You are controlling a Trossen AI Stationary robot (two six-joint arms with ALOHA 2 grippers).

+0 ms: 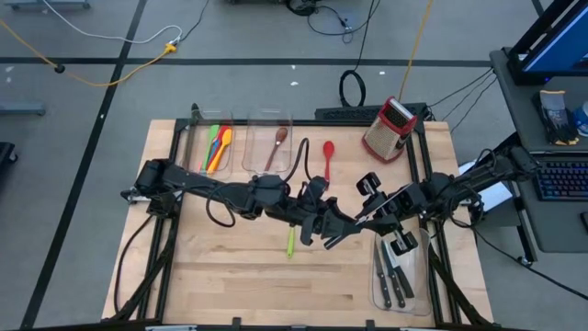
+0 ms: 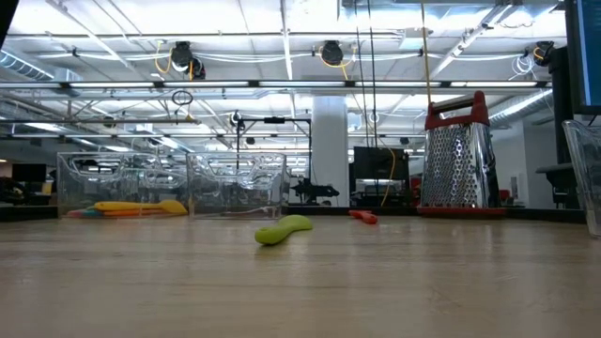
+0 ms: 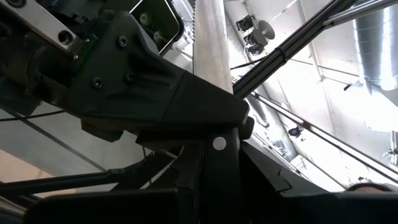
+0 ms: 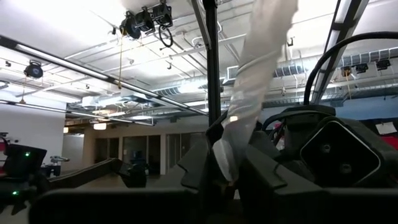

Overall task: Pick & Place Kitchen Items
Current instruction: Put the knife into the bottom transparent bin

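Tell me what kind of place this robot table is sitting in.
Probably a robotics lab or workshop in an open industrial hall, not a home kitchen. Exposed ceiling lights and ducting run overhead, cables trail over the grey floor, and a computer keyboard sits beside the wooden table.

green utensil (image 2: pixel 283 229) on table (image 2: pixel 300 282), grater (image 2: pixel 456 160) behind

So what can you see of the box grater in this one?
The box grater is a tapered metal tower with shiny, perforated steel faces, a red handle across its top and a red rim around its base. It stands upright on the wooden table near the far right corner. It is untouched, with neither arm near it, and only the table is in contact with it. Its holes look finer on one face in the low view.
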